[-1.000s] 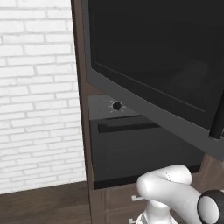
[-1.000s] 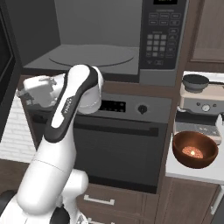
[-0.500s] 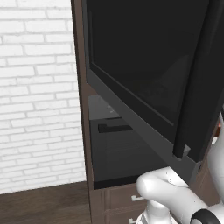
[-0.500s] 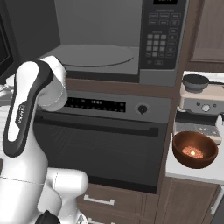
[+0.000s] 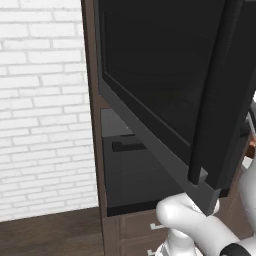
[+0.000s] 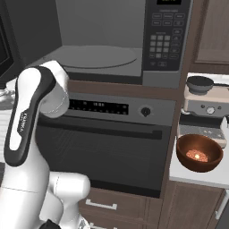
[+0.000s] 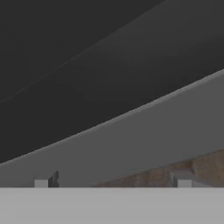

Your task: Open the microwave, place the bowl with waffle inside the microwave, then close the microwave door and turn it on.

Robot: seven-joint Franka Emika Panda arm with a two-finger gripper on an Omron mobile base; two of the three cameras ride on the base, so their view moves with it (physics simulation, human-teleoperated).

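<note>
The microwave (image 6: 100,42) stands open, its grey cavity and round turntable showing beside its keypad. The microwave door (image 5: 165,90) is swung far out to the left, its dark vertical bar handle (image 5: 215,95) along the free edge. In the hand view the door's dark glass (image 7: 87,65) and grey frame (image 7: 131,140) sit close in front of my gripper (image 7: 113,181), whose fingertips (image 7: 41,181) stand wide apart with nothing between them. The brown bowl (image 6: 199,152) with the waffle (image 6: 198,155) rests on the white counter (image 6: 192,179) at the right, far from the arm.
Below the microwave is the oven (image 6: 107,147) with a horizontal bar handle and two knobs. A coffee machine (image 6: 205,100) stands behind the bowl. A white brick wall (image 5: 45,110) lies left of the cabinetry. Drawers sit under the oven.
The microwave door has swung further open toward the left base camera. My arm has drawn back to the left, folding its elbow up in front of the oven. The gripper stayed open.
</note>
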